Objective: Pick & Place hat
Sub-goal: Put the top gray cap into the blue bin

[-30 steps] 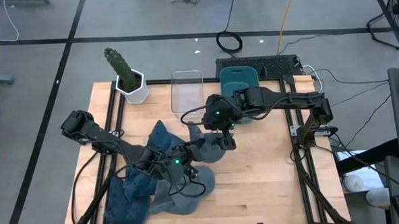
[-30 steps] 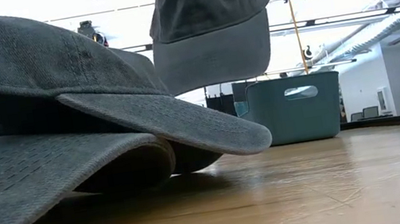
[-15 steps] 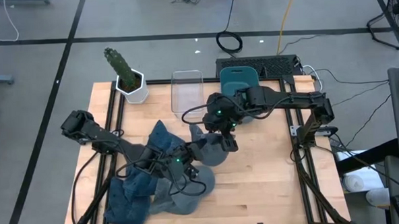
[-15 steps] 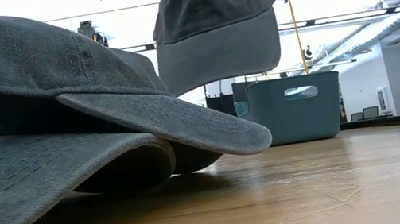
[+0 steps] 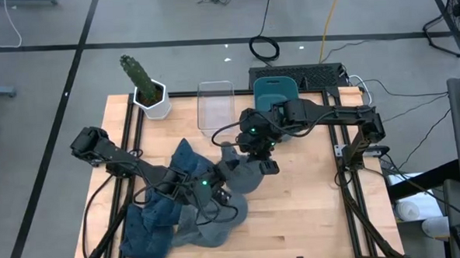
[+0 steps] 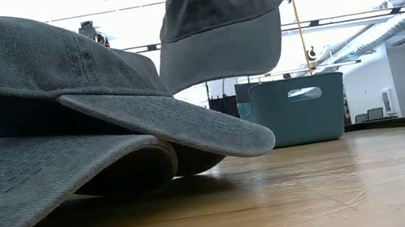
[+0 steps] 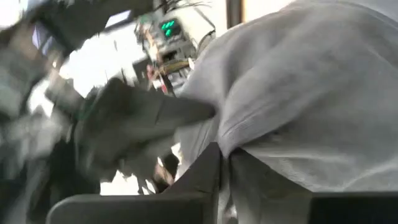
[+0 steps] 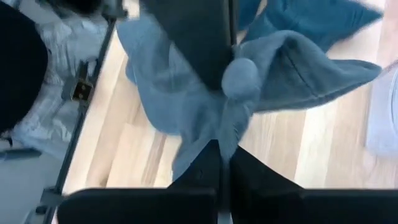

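Wooden table [image 5: 311,195] w/ a pile of caps [image 5: 168,225] at front-left, plus a potted cactus [image 5: 147,90], clear tray [image 5: 216,105] and teal bin [image 5: 275,90] along the far edge. My right gripper [image 5: 256,155] is clenched on the grey hat [image 5: 244,173], which hangs clear of the tabletop near mid-table, brim drooping in the low view [image 6: 221,49]. Left gripper [image 5: 209,194] is raised above the pile w/ its fingers [image 7: 217,180] pressed together on grey fabric [image 7: 311,93].

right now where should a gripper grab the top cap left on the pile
Take its brim: it sticks out flat and thin past the pile, with open air beneath, so jaws closing from the open table side can pinch it. The domed crown is soft and gives no firm edge.
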You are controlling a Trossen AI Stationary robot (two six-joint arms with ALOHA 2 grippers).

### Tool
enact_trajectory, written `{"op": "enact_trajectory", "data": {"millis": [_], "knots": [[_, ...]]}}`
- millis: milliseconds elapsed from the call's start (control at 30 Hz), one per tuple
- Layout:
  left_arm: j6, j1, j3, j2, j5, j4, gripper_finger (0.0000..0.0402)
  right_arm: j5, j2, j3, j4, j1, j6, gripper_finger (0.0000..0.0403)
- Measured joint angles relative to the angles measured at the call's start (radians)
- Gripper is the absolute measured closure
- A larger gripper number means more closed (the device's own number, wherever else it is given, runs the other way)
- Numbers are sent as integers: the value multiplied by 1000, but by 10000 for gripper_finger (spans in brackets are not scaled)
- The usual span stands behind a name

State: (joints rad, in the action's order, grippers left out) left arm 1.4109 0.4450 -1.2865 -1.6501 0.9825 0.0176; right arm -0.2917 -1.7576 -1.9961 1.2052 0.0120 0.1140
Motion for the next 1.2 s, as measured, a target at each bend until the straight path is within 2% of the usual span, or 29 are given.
{"op": "enact_trajectory", "data": {"millis": [67,133,467,633,733,867,1000,1100,1200], "knots": [[-181,1,0,0,-4,-84,334,0,0,0,2,0,-2,401],[-290,1,-3,0,4,-142,310,0,0,0,10,0,-4,402],[-591,24,-66,3,109,-151,157,14,6,0,28,1,-4,402],[-677,49,-66,27,137,-110,108,101,35,0,72,2,1,403],[-786,59,-65,68,143,-29,89,142,56,0,77,3,3,403],[-1003,51,-66,173,47,203,74,189,121,0,71,3,14,403],[-1185,11,-66,299,-182,442,69,236,194,0,44,0,47,403],[-1239,-28,-66,382,-361,526,73,270,260,0,3,-1,99,403],[-1237,-54,-66,453,-443,560,78,269,318,0,-75,-23,131,403]]}}
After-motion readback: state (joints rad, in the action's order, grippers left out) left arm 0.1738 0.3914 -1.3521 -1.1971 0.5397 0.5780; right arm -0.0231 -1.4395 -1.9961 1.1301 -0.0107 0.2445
